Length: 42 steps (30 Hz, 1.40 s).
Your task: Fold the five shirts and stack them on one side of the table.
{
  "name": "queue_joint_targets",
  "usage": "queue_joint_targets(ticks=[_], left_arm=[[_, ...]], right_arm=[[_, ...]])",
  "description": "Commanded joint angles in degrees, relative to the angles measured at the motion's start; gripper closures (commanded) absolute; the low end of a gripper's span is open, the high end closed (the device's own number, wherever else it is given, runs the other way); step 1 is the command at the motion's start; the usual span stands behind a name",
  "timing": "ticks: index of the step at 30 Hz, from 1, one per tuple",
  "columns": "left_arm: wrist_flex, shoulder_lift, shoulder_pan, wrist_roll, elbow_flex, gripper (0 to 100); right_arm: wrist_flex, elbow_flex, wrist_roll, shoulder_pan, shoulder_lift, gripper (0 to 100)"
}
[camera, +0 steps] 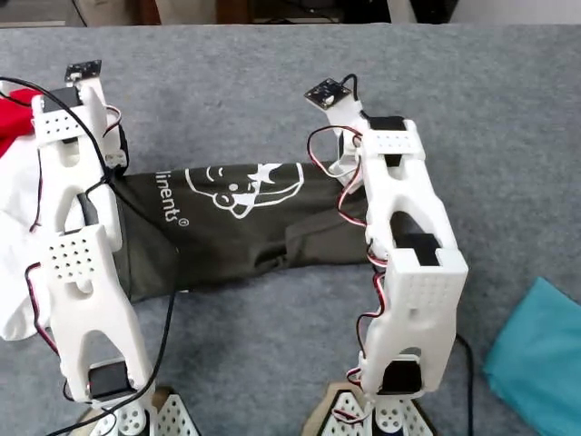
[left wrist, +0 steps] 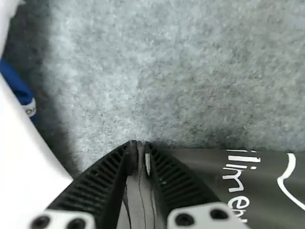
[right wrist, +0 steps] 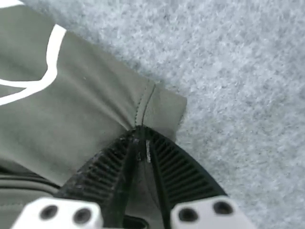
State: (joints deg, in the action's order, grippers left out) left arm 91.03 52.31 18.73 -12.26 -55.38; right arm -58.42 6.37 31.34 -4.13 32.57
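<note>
A dark olive shirt with a white cartoon print lies folded into a long band across the grey felt table between both arms. My left gripper is at the shirt's left far corner. In the left wrist view that gripper is shut on the edge of the shirt. My right gripper is at the shirt's right far corner. Seen from the right wrist, this gripper is shut on a hemmed corner of the shirt, close to the table.
A white shirt lies at the left edge with a red one behind it. A teal shirt sits at the front right. The left wrist view shows white cloth and a blue piece beside the gripper.
</note>
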Motion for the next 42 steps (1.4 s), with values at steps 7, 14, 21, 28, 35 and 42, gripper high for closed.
queue_joint_targets(ticks=[7,14,21,28,35,42], left_arm=[[0.35,-0.92,3.08,0.62,-3.25,98],[0.79,-0.92,5.19,0.26,-2.9,98],[1.23,-0.92,5.36,0.18,-2.9,98],[4.66,-1.54,4.92,0.53,-3.43,98],[9.76,-1.71,6.51,0.7,-5.63,85],[9.85,-11.74,6.07,-4.48,7.21,81]], right_arm=[[-0.62,2.07,0.7,-0.57,-0.04,99.3],[-0.62,1.98,1.85,-0.66,-0.04,99.3],[-0.62,1.98,1.85,-0.66,-0.04,99.3],[-0.62,1.98,1.85,-0.66,-0.04,99.3],[-0.62,1.8,1.85,-0.66,-0.04,99.3],[-0.62,1.89,1.85,-0.66,-0.04,99.3]])
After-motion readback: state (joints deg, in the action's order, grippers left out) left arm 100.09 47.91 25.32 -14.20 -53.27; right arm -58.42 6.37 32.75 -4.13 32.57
